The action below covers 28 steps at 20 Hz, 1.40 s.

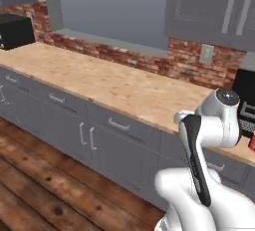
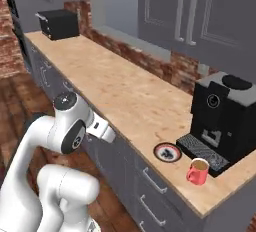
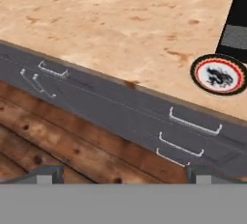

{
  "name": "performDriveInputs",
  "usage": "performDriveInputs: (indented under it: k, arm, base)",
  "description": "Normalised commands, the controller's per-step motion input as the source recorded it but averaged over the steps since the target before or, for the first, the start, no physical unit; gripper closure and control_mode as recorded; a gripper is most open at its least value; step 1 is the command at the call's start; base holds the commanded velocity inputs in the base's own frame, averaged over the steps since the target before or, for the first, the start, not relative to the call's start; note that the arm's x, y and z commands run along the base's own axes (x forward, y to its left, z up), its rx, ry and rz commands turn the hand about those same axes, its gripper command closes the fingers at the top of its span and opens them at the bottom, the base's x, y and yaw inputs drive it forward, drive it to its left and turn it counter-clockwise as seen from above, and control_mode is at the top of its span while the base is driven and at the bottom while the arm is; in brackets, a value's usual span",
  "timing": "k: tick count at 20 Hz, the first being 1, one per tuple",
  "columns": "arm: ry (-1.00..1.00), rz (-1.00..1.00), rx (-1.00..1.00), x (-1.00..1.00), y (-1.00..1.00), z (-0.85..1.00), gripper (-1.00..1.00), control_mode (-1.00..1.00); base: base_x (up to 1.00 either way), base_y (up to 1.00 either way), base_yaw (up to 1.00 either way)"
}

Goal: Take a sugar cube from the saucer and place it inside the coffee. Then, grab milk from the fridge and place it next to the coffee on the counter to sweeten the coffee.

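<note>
The saucer (image 2: 167, 152), dark with a red rim and a pale patterned centre, lies near the front edge of the counter (image 2: 125, 96); in the hand view the saucer (image 3: 218, 75) is at the right. No sugar cube is to be seen on it. The coffee (image 2: 198, 171), a red mug of brown liquid, stands just right of the saucer, and a sliver of the coffee (image 1: 253, 141) shows at the right edge of the left base view. My gripper (image 3: 123, 175) is open and holds nothing, off the counter's front edge and left of the saucer. The milk and the fridge are out of view.
A big black coffee machine (image 2: 225, 118) stands behind the saucer and mug. A black box appliance (image 2: 59, 23) sits at the counter's far left end. Grey drawer fronts (image 3: 144, 117) with silver handles run below the counter, above a wooden floor (image 1: 45, 175). Wall cabinets (image 2: 190, 11) hang above.
</note>
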Motion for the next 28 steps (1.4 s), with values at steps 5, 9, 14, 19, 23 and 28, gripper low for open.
performDriveInputs:
  k: [5, 9, 14, 19, 23, 28]
  arm:
    - [0.00, 0.00, 0.00, 0.00, 0.00, 0.00, -1.00, 1.00]
    - [0.00, 0.00, 0.00, 0.00, 0.00, 0.00, -1.00, 1.00]
    - [0.00, 0.00, 0.00, 0.00, 0.00, 0.00, -1.00, 1.00]
    - [0.00, 0.00, 0.00, 0.00, 0.00, 0.00, -1.00, 1.00]
    - [0.00, 0.00, 0.00, 0.00, 0.00, 0.00, -1.00, 1.00]
    - [0.00, 0.00, 0.00, 0.00, 0.00, 0.00, -1.00, 1.00]
  base:
    - [-0.02, 0.31, 1.00]
    - [0.14, 0.59, 0.83]
    - [0.58, 0.72, 0.67]
    - [0.90, 0.95, 0.50]
    - [1.00, 1.00, 0.44]
    - [1.00, 0.96, 0.41]
